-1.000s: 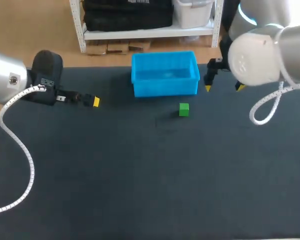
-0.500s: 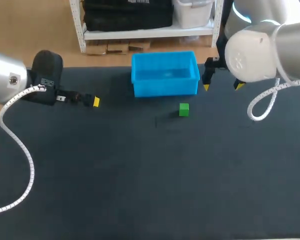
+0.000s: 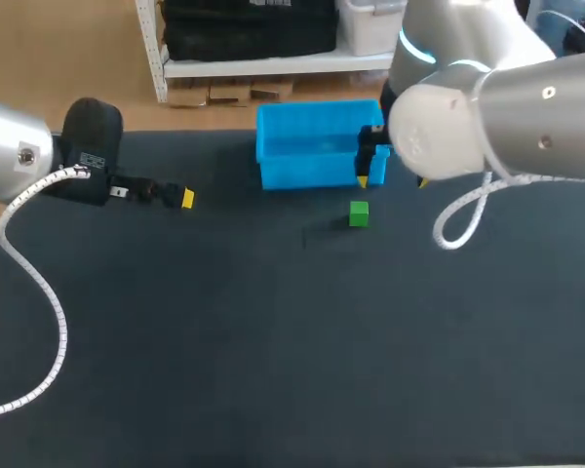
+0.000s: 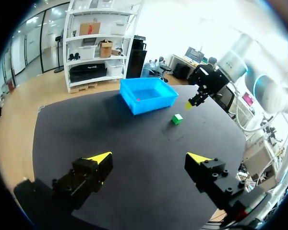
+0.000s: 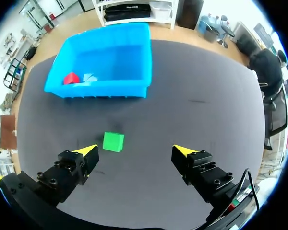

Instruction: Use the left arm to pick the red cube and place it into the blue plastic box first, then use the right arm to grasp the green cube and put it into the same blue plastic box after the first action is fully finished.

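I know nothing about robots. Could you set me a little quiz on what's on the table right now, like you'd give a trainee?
1. Where is the red cube? A: stacked on another cube. B: inside the blue plastic box. C: clamped between yellow fingertips.
2. True or false: the right gripper is shut on the green cube.
3. Fill in: the gripper farther from the box is the ___ one.

Key
1. B.
2. False: it is open, and the green cube lies on the table just ahead of it.
3. Left: the left gripper is open and empty, well away from the box.
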You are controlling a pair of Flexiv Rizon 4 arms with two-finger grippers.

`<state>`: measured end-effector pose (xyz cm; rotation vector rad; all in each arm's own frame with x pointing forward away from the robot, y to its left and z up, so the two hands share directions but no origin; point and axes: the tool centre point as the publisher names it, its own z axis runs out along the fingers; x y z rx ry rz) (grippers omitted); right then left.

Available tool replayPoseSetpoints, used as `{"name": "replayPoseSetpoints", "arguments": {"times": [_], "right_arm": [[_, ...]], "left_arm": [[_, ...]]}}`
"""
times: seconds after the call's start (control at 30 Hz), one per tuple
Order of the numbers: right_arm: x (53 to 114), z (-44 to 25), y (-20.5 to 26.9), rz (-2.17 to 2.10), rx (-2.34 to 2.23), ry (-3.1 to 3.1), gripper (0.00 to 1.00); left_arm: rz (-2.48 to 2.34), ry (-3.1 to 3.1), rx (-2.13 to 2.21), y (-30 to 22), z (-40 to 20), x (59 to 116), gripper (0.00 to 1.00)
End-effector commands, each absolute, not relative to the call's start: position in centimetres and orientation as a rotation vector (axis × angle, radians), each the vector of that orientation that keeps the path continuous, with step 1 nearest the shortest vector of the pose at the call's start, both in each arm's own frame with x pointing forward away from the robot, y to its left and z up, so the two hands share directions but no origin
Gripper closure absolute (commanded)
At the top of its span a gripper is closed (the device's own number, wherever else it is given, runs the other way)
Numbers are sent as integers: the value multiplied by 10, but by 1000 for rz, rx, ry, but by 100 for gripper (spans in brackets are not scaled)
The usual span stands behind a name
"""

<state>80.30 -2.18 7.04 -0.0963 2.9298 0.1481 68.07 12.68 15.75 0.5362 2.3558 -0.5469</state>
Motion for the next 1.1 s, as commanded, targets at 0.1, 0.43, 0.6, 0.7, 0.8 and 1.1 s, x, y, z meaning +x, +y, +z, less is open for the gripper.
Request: {"name": "replayPoseSetpoints", "arguments": {"times": [0.1, 0.43, 0.6, 0.7, 0.8, 1.1], "right_arm": [[816, 58, -2, 97, -91, 2952, 0], [819, 32, 10, 89, -102, 2947, 0], [818, 21, 12, 89, -115, 2947, 0], [818, 18, 13, 75, -136, 2939, 0], [818, 15, 12, 70, -139, 2936, 0], [820, 8, 14, 69, -140, 2951, 0]], "left_arm": [[-547, 2356, 535, 126, 157, 682, 0], [-547, 2356, 535, 126, 157, 682, 0], [-547, 2356, 535, 126, 157, 682, 0], [-547, 2356, 535, 126, 157, 682, 0], [-547, 2356, 535, 126, 157, 682, 0], [-547, 2356, 535, 126, 157, 682, 0]]}}
